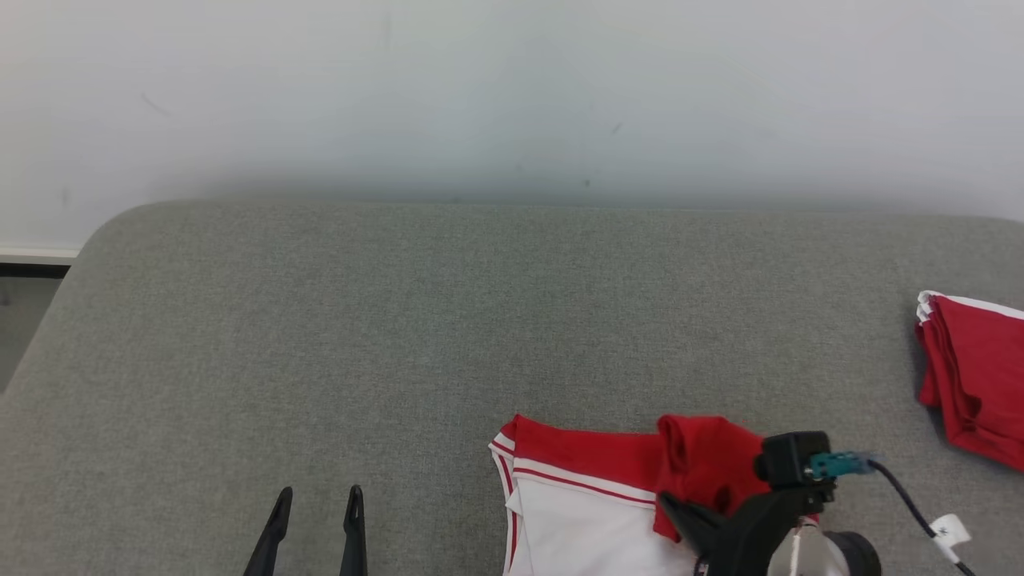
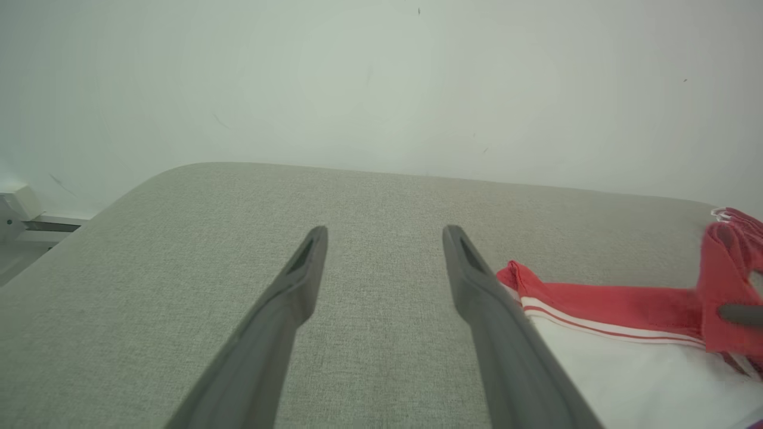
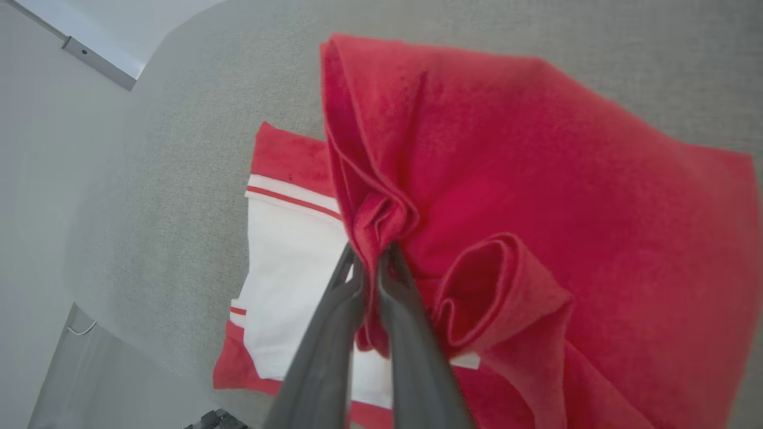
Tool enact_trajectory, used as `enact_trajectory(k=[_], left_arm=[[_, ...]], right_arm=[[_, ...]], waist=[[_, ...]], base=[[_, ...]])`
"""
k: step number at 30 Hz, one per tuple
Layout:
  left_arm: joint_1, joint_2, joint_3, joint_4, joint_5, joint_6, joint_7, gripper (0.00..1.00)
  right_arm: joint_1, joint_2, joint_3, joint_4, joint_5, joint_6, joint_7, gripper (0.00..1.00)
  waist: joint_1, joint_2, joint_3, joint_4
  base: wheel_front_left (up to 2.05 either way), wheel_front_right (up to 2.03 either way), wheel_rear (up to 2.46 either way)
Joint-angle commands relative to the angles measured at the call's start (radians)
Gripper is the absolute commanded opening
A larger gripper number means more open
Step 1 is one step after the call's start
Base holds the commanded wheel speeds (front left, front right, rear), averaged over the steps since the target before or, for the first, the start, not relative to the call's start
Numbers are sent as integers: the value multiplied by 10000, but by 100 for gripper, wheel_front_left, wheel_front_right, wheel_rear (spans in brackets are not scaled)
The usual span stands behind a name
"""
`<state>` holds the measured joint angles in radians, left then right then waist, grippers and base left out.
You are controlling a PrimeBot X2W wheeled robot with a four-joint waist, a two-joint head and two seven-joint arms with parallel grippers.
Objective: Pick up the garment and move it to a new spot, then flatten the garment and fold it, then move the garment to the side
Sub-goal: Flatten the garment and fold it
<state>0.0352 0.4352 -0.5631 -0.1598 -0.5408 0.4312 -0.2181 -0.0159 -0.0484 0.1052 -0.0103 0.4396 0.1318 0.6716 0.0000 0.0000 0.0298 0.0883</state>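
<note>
Red edge of the garment is clamped in our right jaws; left jaws apart, empty. We judge folding underway: next, lay it across.

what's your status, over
Right claw shut on red-and-white garment, red edge bunched. Left claw open over grey surface. Folded red pile far right, apart.

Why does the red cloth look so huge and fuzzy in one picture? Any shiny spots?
Right wrist view: the garment sits very close to the wide-angle lens, so it looks huge and soft where the right gripper pinches it. Head view: even light, no glare. Left wrist view: the left gripper looks slightly blurred.
</note>
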Motion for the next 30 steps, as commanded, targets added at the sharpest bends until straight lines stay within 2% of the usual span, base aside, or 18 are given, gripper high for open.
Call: enact_trajectory(k=[1, 8, 21, 22, 23, 29, 30], left_arm=[[-69, 46, -13, -15, 36, -20, 26, 100], [-94, -6, -212, 68, 60, -69, 92, 100], [-58, 158, -177, 173, -97, -231, 54, 100], [-79, 162, -172, 182, -106, -227, 44, 100], [-95, 163, -165, 191, -112, -237, 34, 100], [3, 118, -8, 295, -239, -212, -92, 100], [14, 117, 15, 301, -252, -218, -109, 100]], right_arm=[[-101, -12, 118, 105, 101, -28, -81, 0], [-1072, -18, 1590, 1722, 698, -28, -628, 0], [-2044, -15, 2789, 3920, 1539, -26, -1636, 0], [-2107, -15, 2832, 4010, 1644, -26, -1733, 44], [-2163, -8, 2824, 4078, 1764, -26, -1910, 100], [-2754, -18, 3006, 3546, 3678, -26, -2612, 100], [-2810, -21, 2856, 3427, 3631, -28, -2663, 100]], waist=[[0, 0, -4, 63], [0, 0, -79, 415], [0, 0, -141, 809], [0, 0, -147, 826], [0, 0, -156, 837], [0, 0, -226, 567], [0, 0, -237, 511]], base=[[0, 0, 0], [0, 0, 0], [0, 0, 0], [0, 0, 0], [0, 0, 0], [0, 0, 0], [0, 0, 0]])
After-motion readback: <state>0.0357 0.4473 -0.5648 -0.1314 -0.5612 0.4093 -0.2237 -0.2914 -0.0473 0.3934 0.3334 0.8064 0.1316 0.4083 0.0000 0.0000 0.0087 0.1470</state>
